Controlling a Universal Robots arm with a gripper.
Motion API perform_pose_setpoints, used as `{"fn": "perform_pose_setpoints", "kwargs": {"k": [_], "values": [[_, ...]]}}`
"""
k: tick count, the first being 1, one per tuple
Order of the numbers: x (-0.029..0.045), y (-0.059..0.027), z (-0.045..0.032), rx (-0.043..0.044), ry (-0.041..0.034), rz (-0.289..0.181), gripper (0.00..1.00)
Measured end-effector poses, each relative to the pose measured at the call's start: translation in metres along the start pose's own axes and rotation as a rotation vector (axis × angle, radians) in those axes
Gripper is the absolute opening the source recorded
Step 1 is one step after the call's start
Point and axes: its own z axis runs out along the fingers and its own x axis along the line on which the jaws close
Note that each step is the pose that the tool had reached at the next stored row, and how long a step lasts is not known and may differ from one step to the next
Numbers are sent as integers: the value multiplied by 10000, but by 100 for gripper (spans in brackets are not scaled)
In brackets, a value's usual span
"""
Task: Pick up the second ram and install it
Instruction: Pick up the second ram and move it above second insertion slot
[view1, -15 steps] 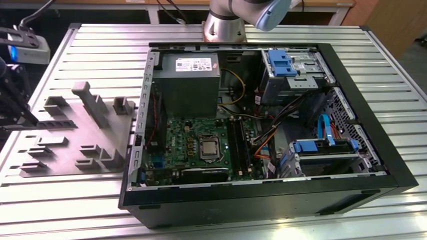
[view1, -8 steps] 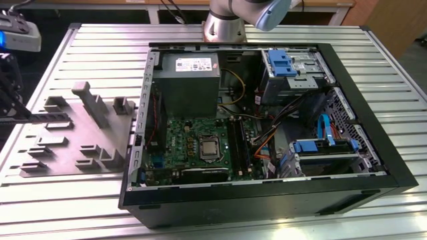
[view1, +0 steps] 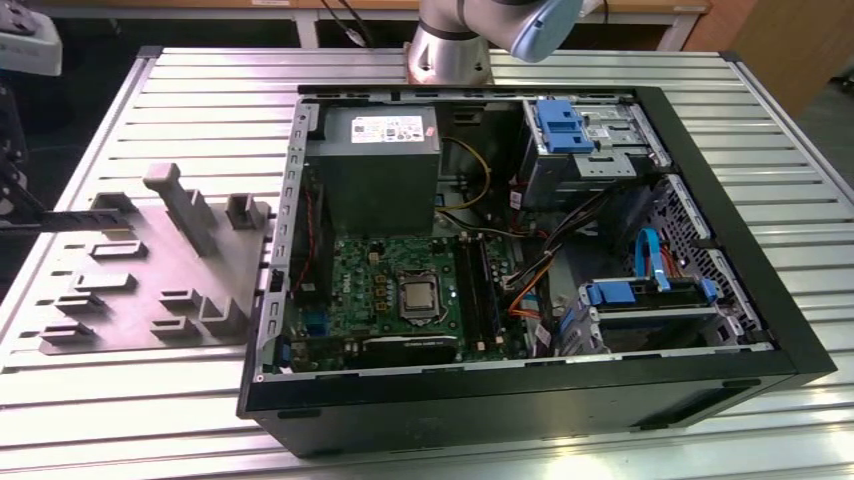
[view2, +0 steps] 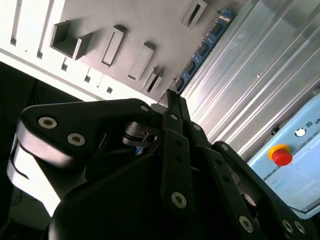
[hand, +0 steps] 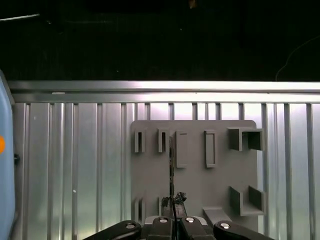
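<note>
The second ram (hand: 171, 165) is held in my closed gripper above the grey fixture plate (hand: 150, 175). The plate lies flat on the bench (view1: 200, 110) at roughly 9 o'clock from the open PC case (view1: 507, 405) in the exterior view. In the first wrist view I'm looking at it edge-on, so it's just a thin dark line. In the second wrist view the blue-green board (view2: 204, 47) runs along the plate's edge.

Handling-wise I'd call it light and stiff, but thin and easy to hurt. There are small chips on the faces and a contact edge I wouldn't want scraped or flexed. My guess is the safest hold is a pinch across the board's thickness near the top edge, close to the middle of its length so it doesn't pivot. Smooth faces mean it could slip or twist if pinched off-centre.

As for the jaws, the ram runs straight out from them along their centre line, with its near end right at the tips. They're clamped on the board.
</note>
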Motion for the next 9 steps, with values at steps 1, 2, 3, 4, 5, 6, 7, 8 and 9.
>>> {"fn": "perform_pose_setpoints", "kwargs": {"k": [1, 2, 3, 4, 5, 6, 7, 8, 9], "values": [[-1, 1, -33, 1, 0, -1, 12], [-2, 2, -62, 1, -1, 0, 12], [-3, 3, -95, 0, 0, 0, 12], [-4, 4, -131, 1, -1, 0, 12], [-5, 5, -167, 1, -1, 0, 12], [-6, 6, -201, 1, 0, 0, 12], [-7, 7, -234, 1, 0, 0, 12], [-8, 8, -266, 2, 0, 0, 12], [-9, 9, -304, 1, 0, 0, 12]]}}
